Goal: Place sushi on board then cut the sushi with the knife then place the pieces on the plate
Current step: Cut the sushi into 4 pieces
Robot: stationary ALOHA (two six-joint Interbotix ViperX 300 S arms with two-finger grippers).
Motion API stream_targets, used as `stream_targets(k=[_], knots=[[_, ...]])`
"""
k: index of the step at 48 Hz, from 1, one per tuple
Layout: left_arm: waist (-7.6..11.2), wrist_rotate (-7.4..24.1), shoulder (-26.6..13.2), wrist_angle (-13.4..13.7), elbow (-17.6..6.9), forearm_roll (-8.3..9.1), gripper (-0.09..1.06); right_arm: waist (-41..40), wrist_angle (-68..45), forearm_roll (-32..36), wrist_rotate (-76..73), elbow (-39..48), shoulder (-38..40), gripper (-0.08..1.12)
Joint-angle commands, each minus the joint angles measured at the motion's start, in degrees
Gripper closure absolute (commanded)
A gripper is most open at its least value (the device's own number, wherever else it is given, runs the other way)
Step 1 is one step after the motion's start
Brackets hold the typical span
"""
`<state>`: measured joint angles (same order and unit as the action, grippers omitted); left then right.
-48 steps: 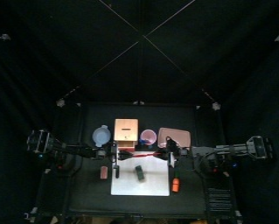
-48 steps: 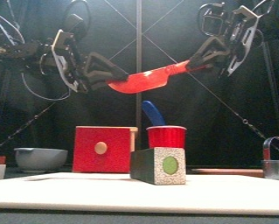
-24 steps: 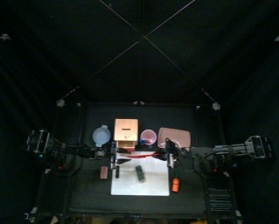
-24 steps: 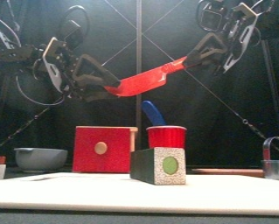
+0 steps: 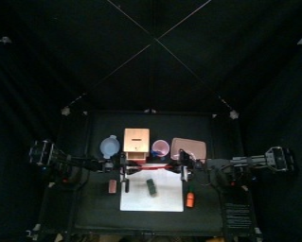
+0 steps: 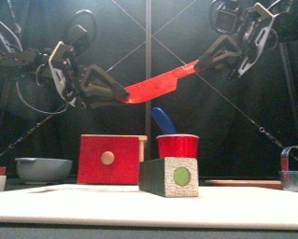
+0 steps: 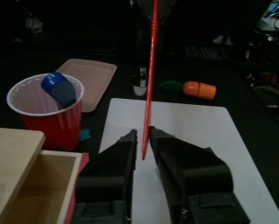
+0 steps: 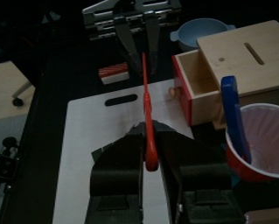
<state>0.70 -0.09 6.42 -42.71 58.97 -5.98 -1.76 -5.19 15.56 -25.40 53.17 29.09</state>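
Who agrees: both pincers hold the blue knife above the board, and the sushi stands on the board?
Wrong colour: that knife is red, not blue. The front view shows the left pincer and right pincer holding the red knife above the board, the sushi standing on it; the blue knife sits in the cup.

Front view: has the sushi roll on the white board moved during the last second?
No. The sushi roll still stands at the same spot on the white board, just in front of the red cup.
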Motion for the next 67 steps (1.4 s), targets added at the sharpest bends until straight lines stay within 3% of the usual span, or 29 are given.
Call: stream_targets(k=[1,5,15,19,30,35,41,47,58,67], knots=[[0.00,0.0,0.7,-0.2,-1.0,-0.09,0.52,0.1,-0.6,0.0,-0.4,-1.0,0.7,0.56],[0.88,0.0,1.1,-0.1,-0.9,-0.18,0.54,0.1,-0.5,0.0,-0.4,0.5,0.1,0.56],[7.38,-0.2,-1.5,0.6,-0.6,-0.26,0.55,1.3,-0.4,0.0,-0.4,2.7,-3.6,0.56],[9.58,-0.2,-3.4,0.6,-1.1,-2.02,0.55,2.2,-0.4,0.3,-0.2,2.8,-5.7,0.56],[16.61,2.0,-9.6,0.4,-4.7,-12.22,0.55,2.7,0.5,2.5,-0.1,3.3,-10.4,0.56],[19.69,5.6,-13.4,0.1,-7.4,-18.81,0.55,2.4,0.9,5.5,-0.1,3.0,-11.4,0.56],[21.27,11.8,-15.7,-0.4,-9.6,-26.19,0.55,1.6,0.9,8.9,-0.1,3.0,-12.2,0.56],[22.06,14.7,-15.8,-1.1,-10.4,-30.41,0.56,0.8,0.9,11.3,0.1,3.3,-12.7,0.56],[22.41,14.8,-16.1,-1.0,-10.7,-31.29,0.56,-0.7,-1.4,14.2,0.1,3.3,-14.2,0.56],[22.50,15.5,-16.3,-1.6,-10.7,-31.20,0.56,-3.3,-18.1,14.7,0.6,6.9,-16.5,0.58]])
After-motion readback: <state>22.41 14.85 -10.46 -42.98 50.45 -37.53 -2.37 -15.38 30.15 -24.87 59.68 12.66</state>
